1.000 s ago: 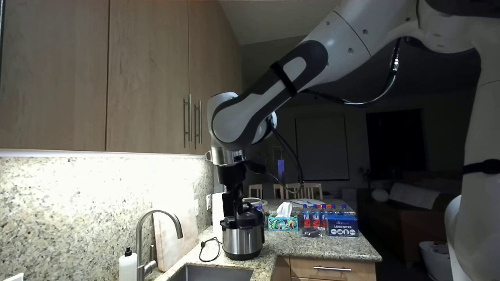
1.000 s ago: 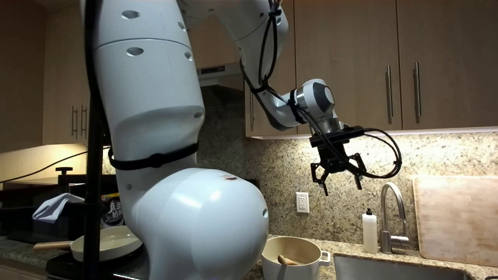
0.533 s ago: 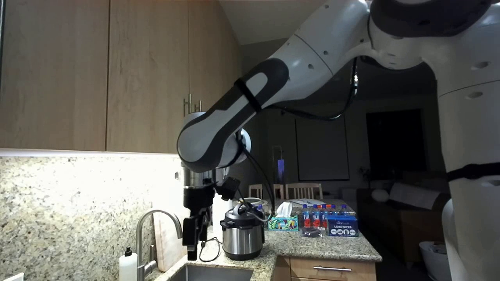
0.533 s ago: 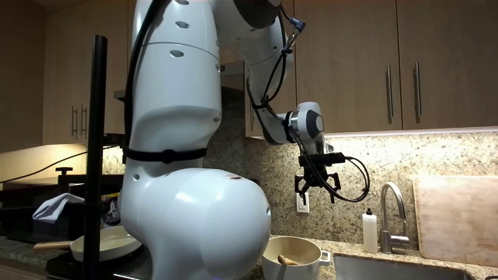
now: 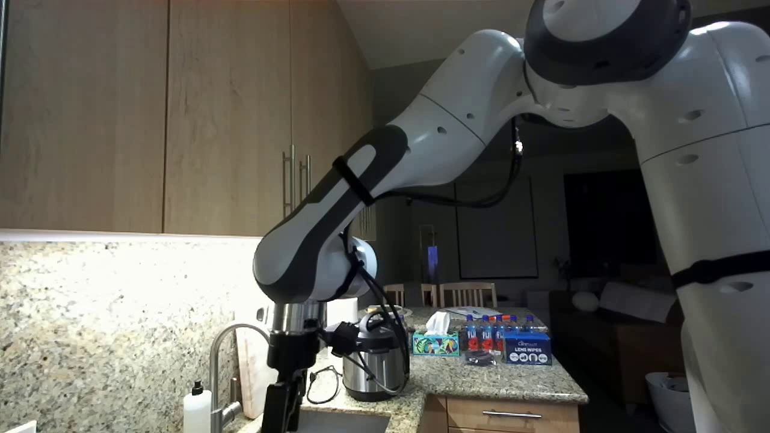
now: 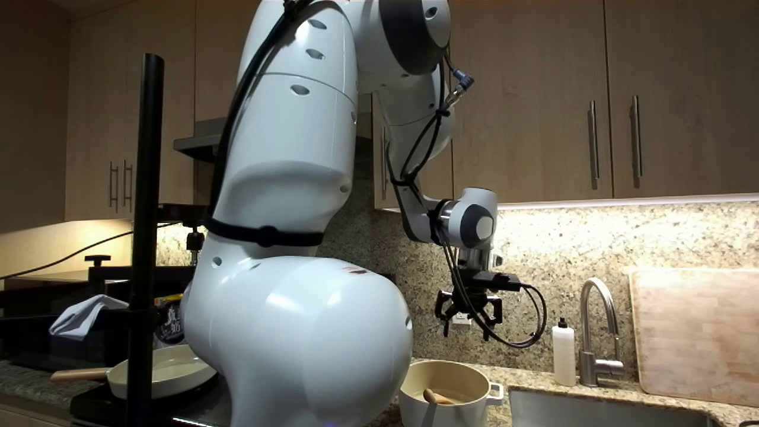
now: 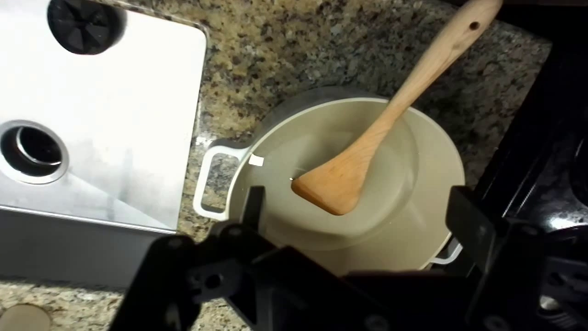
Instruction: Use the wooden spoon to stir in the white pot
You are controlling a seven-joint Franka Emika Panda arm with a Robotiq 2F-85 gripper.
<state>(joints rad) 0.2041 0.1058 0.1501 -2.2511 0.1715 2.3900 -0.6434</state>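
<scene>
We saw bench (image 7: 225, 105) between pot (image 7: 434, 156) and sink (image 7: 138, 101), spoon (image 7: 380, 128) across the pot's edge, our tool (image 6: 466, 334) above, spread wide.

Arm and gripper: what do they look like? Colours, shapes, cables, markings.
Arm: glossy white and rounded, with dark grey trim, a silver wrist ring and black straps. Black cables run along it, one with a blue plug. A small reddish mark sits on the big rounded joint, too small to read. Gripper: black, angular, two jointed, flat-tipped fingers.
</scene>
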